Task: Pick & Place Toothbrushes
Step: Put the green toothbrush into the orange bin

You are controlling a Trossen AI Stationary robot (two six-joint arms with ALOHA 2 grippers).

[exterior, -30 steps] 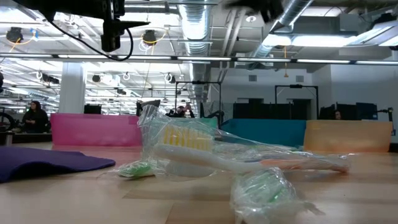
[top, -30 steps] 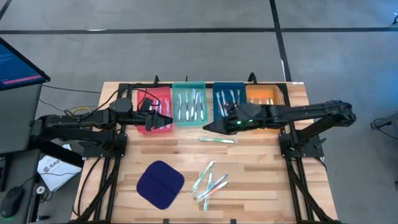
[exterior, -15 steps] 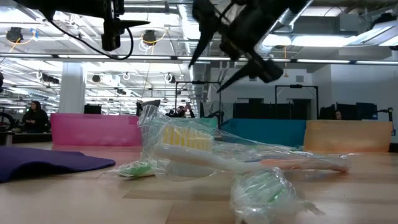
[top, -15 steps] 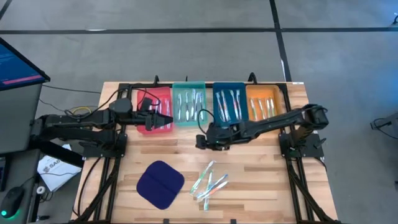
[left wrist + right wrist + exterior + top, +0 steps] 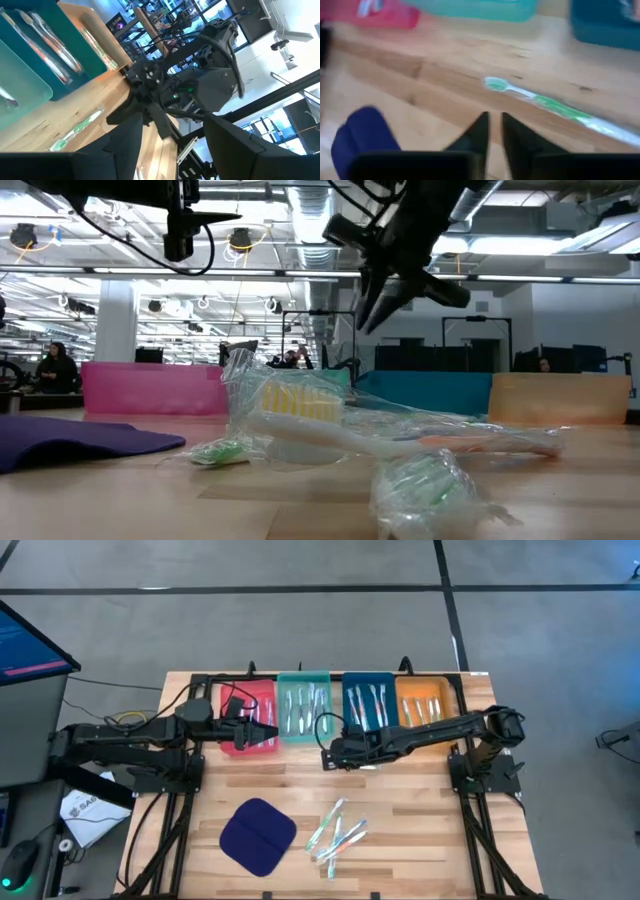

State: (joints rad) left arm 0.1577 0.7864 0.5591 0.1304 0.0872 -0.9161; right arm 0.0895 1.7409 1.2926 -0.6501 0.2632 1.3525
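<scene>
A green-and-white toothbrush (image 5: 540, 102) lies flat on the wood just in front of the trays; it also shows in the left wrist view (image 5: 75, 132). My right gripper (image 5: 494, 131) hovers just on its near side, fingers drawn together to a thin slit, holding nothing. It also shows in the high view (image 5: 328, 756). My left gripper (image 5: 268, 733) waits open and empty over the red tray (image 5: 235, 705). Several wrapped toothbrushes (image 5: 335, 830) lie in a loose pile near the front edge. More toothbrushes lie in the teal (image 5: 303, 678), blue (image 5: 348, 700) and orange (image 5: 445, 690) trays.
The four trays stand side by side along the table's far edge. A dark blue cloth pad (image 5: 257, 837) lies at the front left. Bare wood lies between the trays and the pile. A monitor (image 5: 30, 640) stands off the table's left.
My right gripper has swung from over the blue tray toward the table's left and near side, coming down to the loose green toothbrush. In the low view, the gap between its fingers has gone from wide to almost nothing. The toothbrush has stayed where it was.
</scene>
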